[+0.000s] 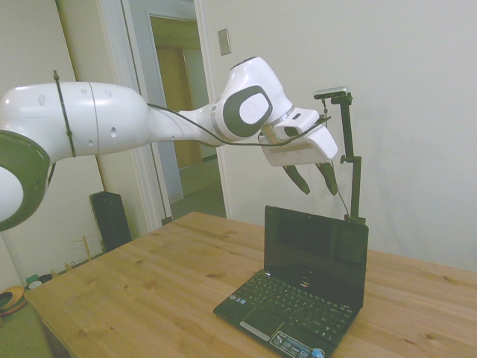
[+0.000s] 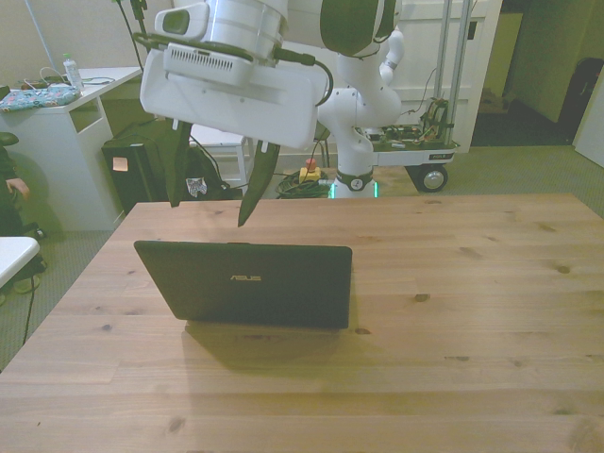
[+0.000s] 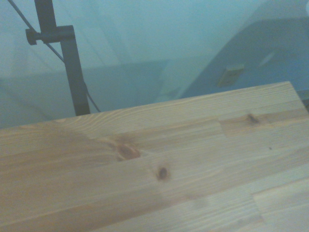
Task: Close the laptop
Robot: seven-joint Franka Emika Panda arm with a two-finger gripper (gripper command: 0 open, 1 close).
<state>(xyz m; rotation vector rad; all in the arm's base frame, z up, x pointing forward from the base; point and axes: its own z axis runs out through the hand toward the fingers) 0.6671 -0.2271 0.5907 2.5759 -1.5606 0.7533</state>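
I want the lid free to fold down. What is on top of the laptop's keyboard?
Nothing lies on the laptop's keys in the side view. The open gripper hangs above the screen's top edge, touching nothing. In the front view the raised lid hides the keyboard.

"ASUS" logo on laptop lid.

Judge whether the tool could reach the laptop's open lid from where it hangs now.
Probably yes. The tool, fingers apart, hangs in open air above the upright lid of the laptop, touching nothing, and nothing stands between them.
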